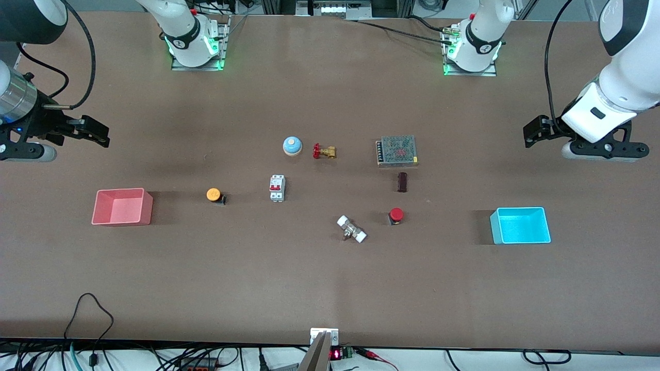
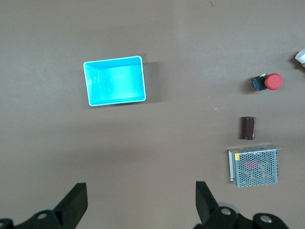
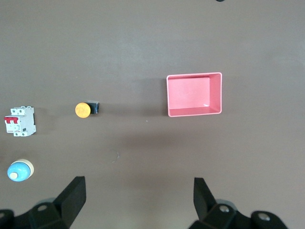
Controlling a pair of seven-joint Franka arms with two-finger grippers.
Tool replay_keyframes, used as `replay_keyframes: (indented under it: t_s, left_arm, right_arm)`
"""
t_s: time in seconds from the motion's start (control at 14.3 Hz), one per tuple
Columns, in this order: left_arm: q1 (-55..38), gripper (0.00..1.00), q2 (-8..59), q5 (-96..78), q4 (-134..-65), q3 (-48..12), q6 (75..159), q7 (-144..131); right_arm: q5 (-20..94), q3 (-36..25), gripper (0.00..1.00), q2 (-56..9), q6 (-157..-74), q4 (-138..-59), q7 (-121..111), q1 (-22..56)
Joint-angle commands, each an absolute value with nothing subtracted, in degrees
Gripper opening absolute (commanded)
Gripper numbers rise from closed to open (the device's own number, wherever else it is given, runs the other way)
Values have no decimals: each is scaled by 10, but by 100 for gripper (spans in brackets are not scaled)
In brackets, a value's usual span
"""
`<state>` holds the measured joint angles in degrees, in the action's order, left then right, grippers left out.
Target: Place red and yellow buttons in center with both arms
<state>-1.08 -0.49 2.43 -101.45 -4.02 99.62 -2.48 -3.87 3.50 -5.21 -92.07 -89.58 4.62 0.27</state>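
Front view: pink bin (image 1: 122, 207), cyan bin (image 1: 520, 225), both empty.

We see one big matte brown tabletop (image 1: 330, 288) filling pretty much the whole front view, lit evenly from above so things on it only throw soft, short shadows. Along the edge nearest the front camera there's a white strip with a tangle of black cables (image 1: 87, 330), a small board with a red digit display (image 1: 335, 354) and a little white bracket (image 1: 324, 336) sitting at the table's edge. At the top edge we catch a bit of metal framing (image 1: 335, 7) and more cables, plus green light glowing around two mounting plates (image 1: 198, 64).
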Motion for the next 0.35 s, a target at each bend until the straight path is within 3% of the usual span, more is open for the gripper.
replay_keyframes:
  t_s: [0.0,0.28]
  left_arm:
    - [-10,100,-2,35,-1002,-44,992,-18]
    - [-14,100,-3,34,-1000,-45,991,-19]
  right_arm:
    - [-40,29,100,-56,-907,-883,44,10]
    - [-40,29,100,-56,-907,-883,46,9]
